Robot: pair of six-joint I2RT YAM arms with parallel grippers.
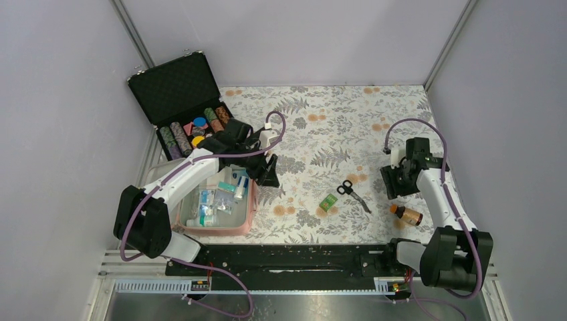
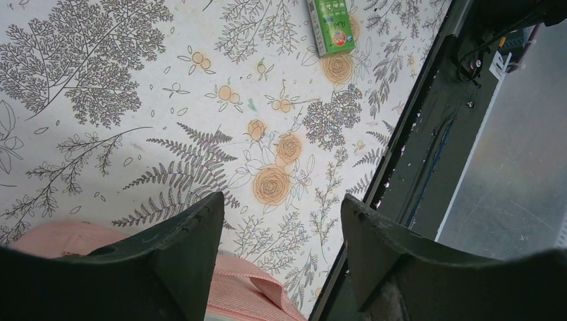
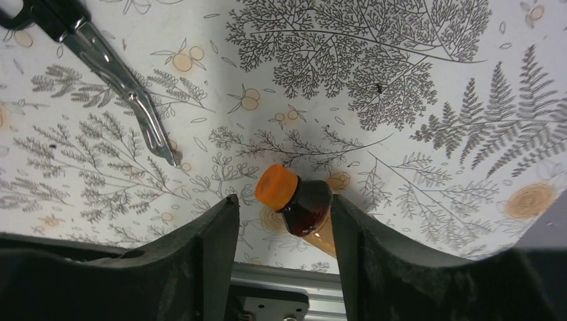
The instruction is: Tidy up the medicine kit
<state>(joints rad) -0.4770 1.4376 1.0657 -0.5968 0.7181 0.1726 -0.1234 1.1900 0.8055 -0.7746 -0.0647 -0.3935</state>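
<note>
The pink medicine kit [image 1: 249, 212] lies open at the near left, holding small bottles and packets; its pink edge also shows in the left wrist view [image 2: 241, 284]. My left gripper [image 1: 269, 175] is open and empty, just above the kit's far right corner. A green box [image 1: 328, 202] lies mid-table and shows in the left wrist view [image 2: 332, 25]. Black-handled scissors [image 1: 352, 194] lie beside it. A brown bottle with an orange cap [image 1: 406, 214] lies at the near right. My right gripper [image 1: 394, 189] hangs open above it; the bottle's cap [image 3: 277, 188] shows between the fingers.
An open black hard case [image 1: 179, 100] with poker chips stands at the far left. The black rail [image 1: 301, 257] with the arm bases runs along the near edge. Grey walls close in the table on three sides.
</note>
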